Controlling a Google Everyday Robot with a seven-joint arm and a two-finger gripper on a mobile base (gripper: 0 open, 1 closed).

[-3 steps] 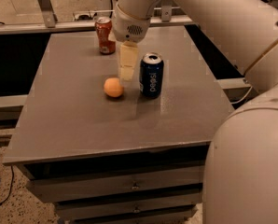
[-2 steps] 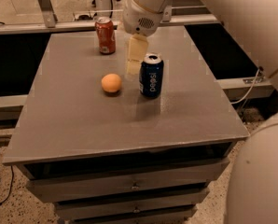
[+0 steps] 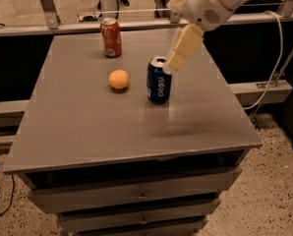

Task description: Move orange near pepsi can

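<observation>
The orange [image 3: 119,79] rests on the grey table top [image 3: 102,132], a short gap to the left of the pepsi can [image 3: 159,80]. The can stands upright, dark blue with white lettering and a silver top. My gripper [image 3: 176,63] hangs from the white arm at the upper right. Its cream tip is just above and to the right of the pepsi can's top. It holds nothing and is well apart from the orange.
An orange-red soda can [image 3: 110,37] stands upright near the table's far edge, behind the orange. Drawers [image 3: 141,195] sit below the table top. A metal rail [image 3: 136,23] runs behind the table, and a cable [image 3: 277,68] hangs at the right.
The gripper has lifted and swung to the right, from beside the orange to above the pepsi can's right side. The orange has moved a little toward the table's far edge; both cans stay where they were.
</observation>
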